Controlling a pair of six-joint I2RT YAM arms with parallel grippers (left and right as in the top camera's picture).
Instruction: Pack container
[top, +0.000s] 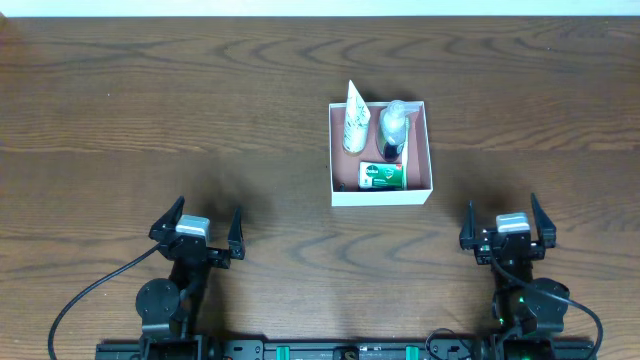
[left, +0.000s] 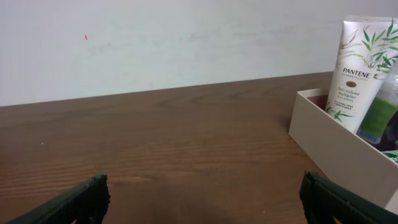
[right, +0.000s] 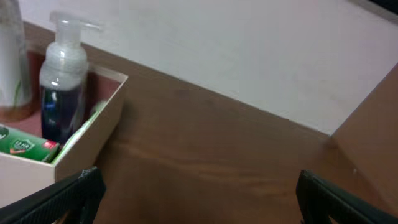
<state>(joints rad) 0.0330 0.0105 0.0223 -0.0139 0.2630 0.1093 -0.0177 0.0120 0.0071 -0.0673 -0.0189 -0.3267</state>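
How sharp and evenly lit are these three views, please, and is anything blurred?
Overhead: evenly lit and sharp, with no harsh glare on the box. Left wrist: crisp, and the print on the tube is readable. Right wrist: plainly softer, with the pump bottle and green packet looking smeared.

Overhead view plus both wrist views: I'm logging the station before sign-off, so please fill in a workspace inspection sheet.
Surface: dark wood-grain table.
Job's things: white container holds a leaning Pantene tube, a pump bottle and a green packet lying by its near wall.
Clutter: nothing seen.
Grippers: left gripper and right gripper open, empty, short of the container.
Cables: black cable loops beside the left arm's base.
Surroundings: pale wall behind the table.
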